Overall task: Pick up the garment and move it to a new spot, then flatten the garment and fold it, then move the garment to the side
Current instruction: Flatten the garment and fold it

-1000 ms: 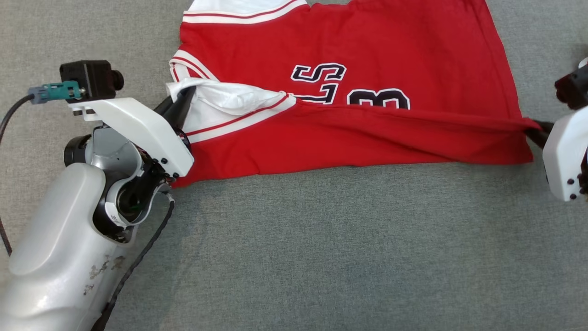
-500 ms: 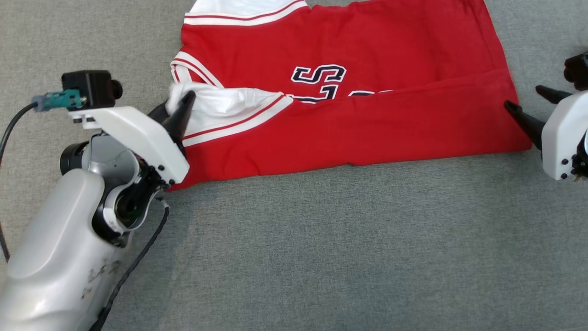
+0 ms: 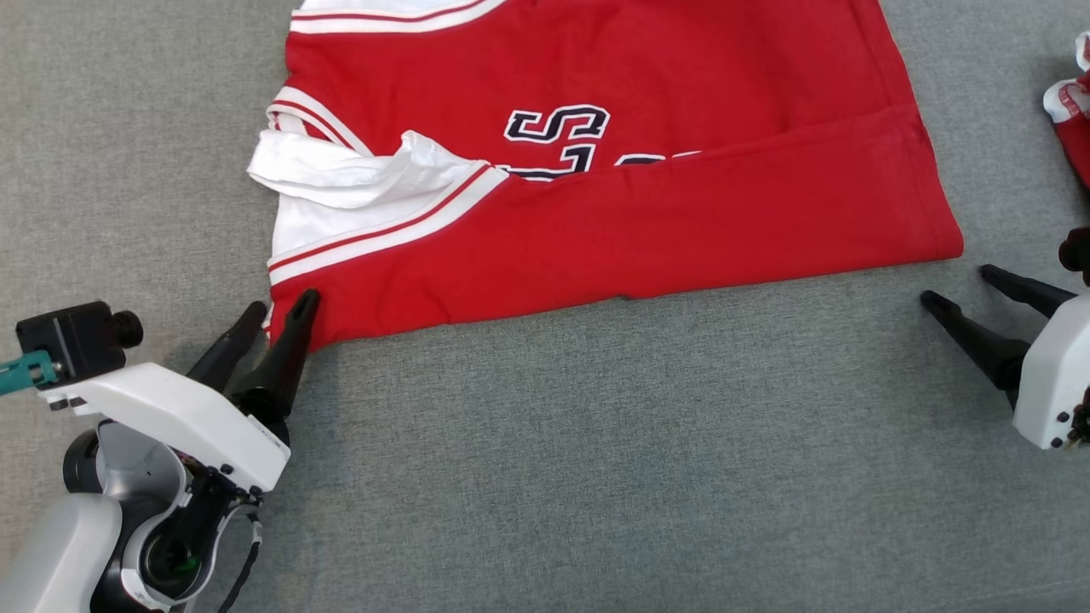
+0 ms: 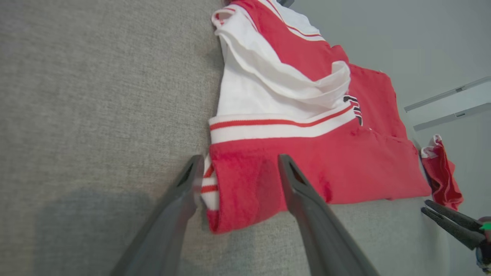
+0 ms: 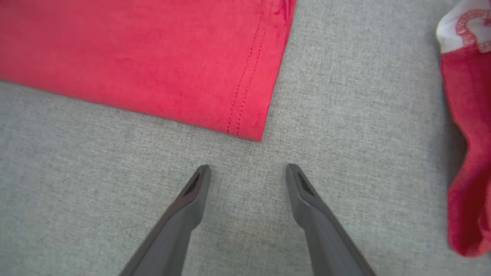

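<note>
The garment (image 3: pixel 647 230) is a red jersey with white striped trim and dark lettering. It lies on the grey fabric surface with its near part folded over the lettering. My left gripper (image 3: pixel 282 302) is open at the jersey's near left corner. In the left wrist view the gripper (image 4: pixel 241 158) has that corner of the garment (image 4: pixel 307 168) lying between its spread fingers, ungripped. My right gripper (image 3: pixel 956 284) is open on bare fabric just off the near right corner. The right wrist view shows this gripper (image 5: pixel 247 167) a short way from the garment's hem (image 5: pixel 153 57).
A second bunched red and white cloth (image 3: pixel 1075 119) lies at the far right, also seen as the red cloth (image 5: pixel 468 153) beside my right gripper. The grey fabric surface (image 3: pixel 596 477) stretches out in front of the jersey.
Both grippers opened and let go of the jersey's folded edge, then drew back toward me. The lifted edge dropped flat onto the jersey. The camera shifted slightly.
</note>
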Controlling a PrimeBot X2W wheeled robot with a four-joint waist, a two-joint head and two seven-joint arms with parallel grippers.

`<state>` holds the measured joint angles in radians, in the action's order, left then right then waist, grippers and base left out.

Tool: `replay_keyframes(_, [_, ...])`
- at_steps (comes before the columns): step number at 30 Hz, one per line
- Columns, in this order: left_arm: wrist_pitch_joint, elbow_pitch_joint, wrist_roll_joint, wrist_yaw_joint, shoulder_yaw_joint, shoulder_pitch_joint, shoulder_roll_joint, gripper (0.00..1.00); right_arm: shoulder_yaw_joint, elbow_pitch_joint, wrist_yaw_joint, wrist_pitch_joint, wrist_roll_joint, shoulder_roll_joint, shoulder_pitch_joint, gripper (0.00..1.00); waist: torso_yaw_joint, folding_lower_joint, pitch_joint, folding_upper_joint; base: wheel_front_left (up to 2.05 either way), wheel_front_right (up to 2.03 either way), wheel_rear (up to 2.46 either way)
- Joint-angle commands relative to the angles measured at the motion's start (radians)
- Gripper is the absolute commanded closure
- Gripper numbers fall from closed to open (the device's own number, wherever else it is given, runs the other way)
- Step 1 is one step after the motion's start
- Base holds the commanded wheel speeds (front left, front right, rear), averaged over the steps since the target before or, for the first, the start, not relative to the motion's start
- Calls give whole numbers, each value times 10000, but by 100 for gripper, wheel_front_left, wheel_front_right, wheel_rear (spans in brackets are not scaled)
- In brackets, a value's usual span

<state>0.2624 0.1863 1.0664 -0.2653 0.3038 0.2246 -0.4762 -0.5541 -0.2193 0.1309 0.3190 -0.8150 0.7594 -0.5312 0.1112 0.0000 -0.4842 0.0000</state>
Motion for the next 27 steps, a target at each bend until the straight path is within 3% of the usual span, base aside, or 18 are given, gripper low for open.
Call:
replay_keyframes(1, [-83, 140, 127, -43, -139, -69, 12, 0, 235, 40, -3, 23, 12, -173, 138, 0, -31, 0, -59, 0, 0, 0, 0])
replay_keyframes(13, [831, 797, 233, 110, 258, -26, -429, 0, 1963, -46, -3, 1198, 304, -1113, -306, 0, -246, 0, -168, 0, 0, 0, 0])
replay_keyframes(22, [1758, 352, 160, 30, 921, 479, -530, 0, 1736, -844, -1, 2194, 592, -2221, -818, 0, -212, 0, -350, 0, 0, 0, 0])
replay_keyframes(23, [1804, 298, 115, 50, 978, 521, -564, 69, 1606, -878, 2, 2274, 606, -2281, -839, 0, -211, 0, -348, 0, 0, 0, 0])
replay_keyframes(24, [1791, 240, 128, 67, 983, 565, -532, 100, 1549, -935, 11, 2284, 621, -2342, -840, 30, -213, 0, -337, 0, 0, 0, 0])
replay_keyframes(25, [1799, 176, 139, 136, 1017, 609, -509, 100, 1487, -968, 11, 2303, 562, -2415, -825, 76, -219, 0, -317, 0, 0, 0, 0])
replay_keyframes(26, [1831, 129, 160, 247, 1085, 628, -491, 100, 1375, -965, 11, 2370, 428, -2443, -798, 100, -231, 0, -288, 0, 0, 0, 0])
replay_keyframes(27, [1759, 39, 209, 330, 1077, 638, -448, 100, 1265, -942, 11, 2440, 291, -2431, -736, 100, -242, 0, -238, 0, 0, 0, 0])
